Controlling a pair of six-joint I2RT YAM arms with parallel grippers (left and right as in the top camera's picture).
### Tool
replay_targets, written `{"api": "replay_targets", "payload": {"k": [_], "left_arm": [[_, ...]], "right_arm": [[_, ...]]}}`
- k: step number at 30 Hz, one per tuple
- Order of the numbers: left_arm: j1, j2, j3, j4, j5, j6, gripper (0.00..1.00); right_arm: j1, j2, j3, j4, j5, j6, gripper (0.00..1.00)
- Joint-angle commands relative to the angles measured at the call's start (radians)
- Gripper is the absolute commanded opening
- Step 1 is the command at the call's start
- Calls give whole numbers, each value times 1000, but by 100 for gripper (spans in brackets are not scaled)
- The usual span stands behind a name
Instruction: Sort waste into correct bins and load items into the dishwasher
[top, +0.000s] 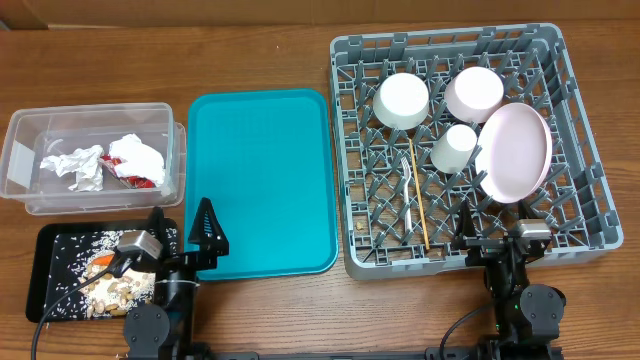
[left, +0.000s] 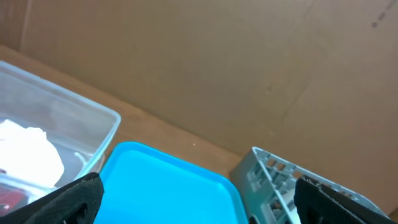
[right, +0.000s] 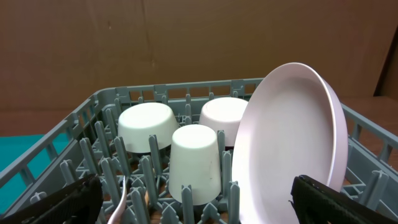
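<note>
- Wood-grain counter (top: 300, 325); plain brown cardboard wall (left: 217, 62) behind it.
- Far left: clear tub (top: 20, 150) holds crumpled white paper, white napkin (top: 136, 152) and red wrapper (top: 137, 181).
- Near left: black tray (top: 45, 240) with loose rice and brown scraps (top: 108, 288) and a carrot stick (top: 100, 262).
- Left hand (top: 182, 228): fingers wide apart, holding nothing, at the near-left corner of the teal tray (top: 260, 150).
- Right: grey rack (top: 350, 150). White bowl (top: 402, 100) and pink bowl (top: 473, 93) upside down at the back, cup (top: 455, 147) in front of them, pink plate (top: 513, 152) on edge.
- Fork (top: 408, 190) and chopstick (top: 420, 212) lie on the grid.
- Right hand (top: 497, 225): fingers apart, holding nothing, at the rack's near edge.
</note>
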Motion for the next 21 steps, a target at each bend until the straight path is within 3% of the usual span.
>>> {"api": "replay_targets", "payload": {"k": [1, 13, 21], "left_arm": [[-10, -13, -34, 7, -70, 6, 100], [-10, -13, -105, 58, -61, 206, 100], [-10, -13, -104, -9, 15, 473, 100]], "right_arm": [[-3, -11, -11, 6, 8, -3, 100], [-3, -11, -11, 6, 8, -3, 100], [-3, -11, -11, 6, 8, -3, 100]]}}
